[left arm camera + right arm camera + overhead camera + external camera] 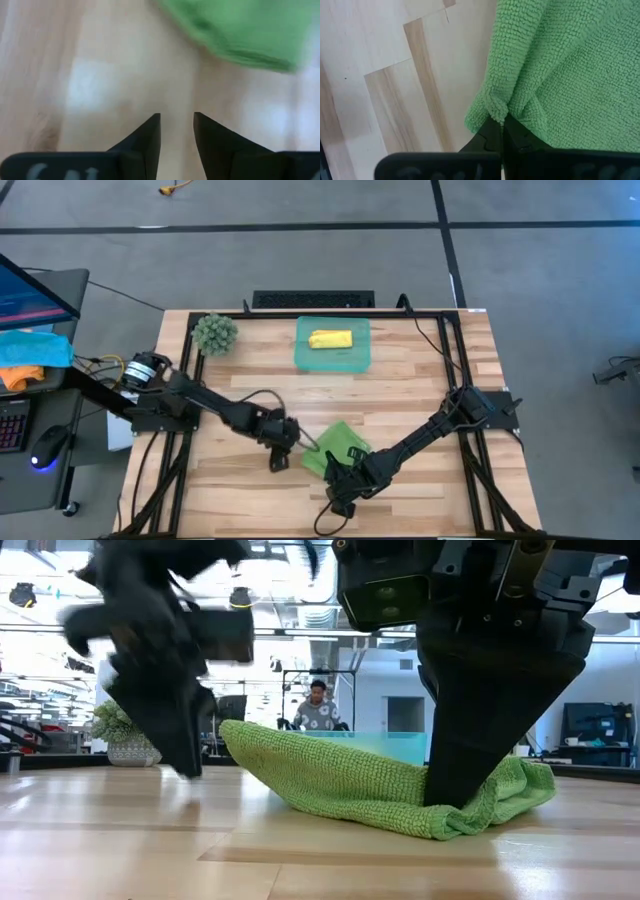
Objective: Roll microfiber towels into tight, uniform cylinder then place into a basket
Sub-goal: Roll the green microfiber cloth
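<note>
right gripper (501, 131) pinches green towel (335, 446) edge, lower centre | left gripper (176, 131) slightly parted, empty, beside it | yellow towel (330, 339) in basket (304, 358), top centre

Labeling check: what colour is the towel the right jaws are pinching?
Light green towel, with a nubby looped weave; clearest in the right wrist view.

Setting: robotics lab. Evidence: wooden worktop (400, 380) on grey taped floor; desk with monitor (30, 285), keyboard (12, 425) and mouse (50, 445) at frame left; open room with screens and a person (318, 705) behind.
</note>
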You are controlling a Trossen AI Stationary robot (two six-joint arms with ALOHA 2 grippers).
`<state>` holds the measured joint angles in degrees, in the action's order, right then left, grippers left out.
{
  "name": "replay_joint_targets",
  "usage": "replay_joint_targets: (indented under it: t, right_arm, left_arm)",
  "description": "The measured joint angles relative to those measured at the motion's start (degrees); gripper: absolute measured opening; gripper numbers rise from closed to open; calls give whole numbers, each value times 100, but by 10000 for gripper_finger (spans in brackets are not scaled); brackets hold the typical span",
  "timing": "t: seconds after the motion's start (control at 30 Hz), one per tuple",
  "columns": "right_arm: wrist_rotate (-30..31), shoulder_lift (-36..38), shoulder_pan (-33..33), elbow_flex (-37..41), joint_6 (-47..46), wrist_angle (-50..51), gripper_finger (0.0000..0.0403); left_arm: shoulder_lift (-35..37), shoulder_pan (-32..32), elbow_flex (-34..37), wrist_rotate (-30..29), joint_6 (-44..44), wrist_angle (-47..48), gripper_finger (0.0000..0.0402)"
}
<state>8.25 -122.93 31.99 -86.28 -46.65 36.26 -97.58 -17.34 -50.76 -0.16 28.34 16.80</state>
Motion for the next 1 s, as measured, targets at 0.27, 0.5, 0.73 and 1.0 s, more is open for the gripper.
replay_joint_targets:
  t: [0.27,0.5,0.73,1.0]
  right_arm:
    - [30,-4,-11,0,0,1,8]
    - [18,-7,-11,2,-41,-1,8]
    - [-48,-7,-17,2,-44,4,8]
    - [-69,-9,-22,2,-93,7,8]
  left_arm:
    - [270,-1261,-17,-983,-820,-665,89]
    - [-371,-1230,-28,-1073,-1158,-1671,76]
    - [-544,-1039,-28,-1093,-1285,-1937,64]
    - [-546,-1030,-31,-1081,-1305,-2359,61]
